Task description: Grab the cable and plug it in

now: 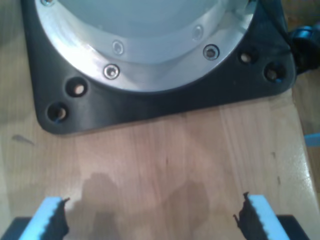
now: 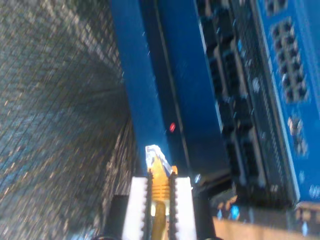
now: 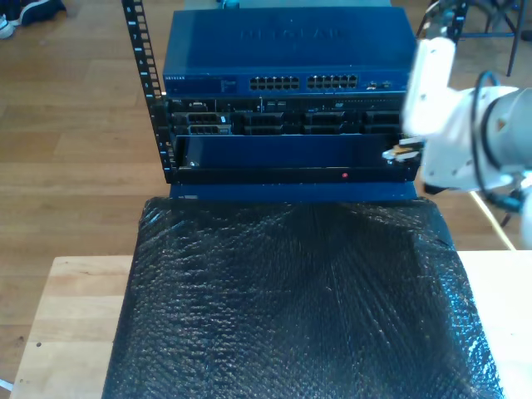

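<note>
One cable (image 2: 159, 187), pale yellow, light and limp along its run, ending in a small clear plug (image 2: 154, 152) that you should treat as brittle, latch tab especially. Held: my second gripper (image 2: 161, 186) was clamped on the cable just behind the plug, pads tight on both sides, with the plug tip standing proud of the fingertips. That is, by my judgement, the right place to hold; further back, the soft cord would likely bend when you pushed.

Location: in the exterior view, the plug (image 3: 397, 152) hung at the view's right, just beside the blue rack unit (image 3: 283, 50), below its port row (image 3: 309, 82).

One spare claw: my first gripper (image 1: 152, 215) stood wide open and empty over the wooden table (image 1: 165, 150), near a black base plate (image 1: 165, 102).
</note>
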Controlling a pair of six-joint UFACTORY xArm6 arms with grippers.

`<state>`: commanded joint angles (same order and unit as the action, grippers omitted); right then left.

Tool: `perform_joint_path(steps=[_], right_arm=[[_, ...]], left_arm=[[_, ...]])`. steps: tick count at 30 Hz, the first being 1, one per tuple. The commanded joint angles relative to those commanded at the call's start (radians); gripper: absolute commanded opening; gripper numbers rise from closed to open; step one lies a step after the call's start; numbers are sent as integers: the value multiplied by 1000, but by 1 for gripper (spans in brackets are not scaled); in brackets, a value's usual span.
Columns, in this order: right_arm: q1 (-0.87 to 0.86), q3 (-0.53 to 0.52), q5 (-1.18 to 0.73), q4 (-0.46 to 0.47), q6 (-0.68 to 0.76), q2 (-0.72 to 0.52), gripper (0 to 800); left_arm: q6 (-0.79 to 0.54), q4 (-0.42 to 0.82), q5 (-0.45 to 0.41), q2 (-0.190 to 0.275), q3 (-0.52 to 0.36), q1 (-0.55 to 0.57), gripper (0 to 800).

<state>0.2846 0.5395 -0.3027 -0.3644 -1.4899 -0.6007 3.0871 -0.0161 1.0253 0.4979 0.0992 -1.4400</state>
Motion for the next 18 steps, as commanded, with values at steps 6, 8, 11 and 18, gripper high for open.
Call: perform_joint_path(steps=[6, 8, 11, 18], right_arm=[[34, -5, 117, 6, 2, 92, 0], [37, -17, 173, 17, 0, 107, 0], [37, -35, 255, 71, 2, 121, 0], [37, -44, 350, 114, 3, 166, 0]], left_arm=[[0, 0, 0, 0, 0, 0, 800], [0, 0, 0, 0, 0, 0, 800], [0, 0, 0, 0, 0, 0, 800], [0, 0, 0, 0, 0, 0, 800]])
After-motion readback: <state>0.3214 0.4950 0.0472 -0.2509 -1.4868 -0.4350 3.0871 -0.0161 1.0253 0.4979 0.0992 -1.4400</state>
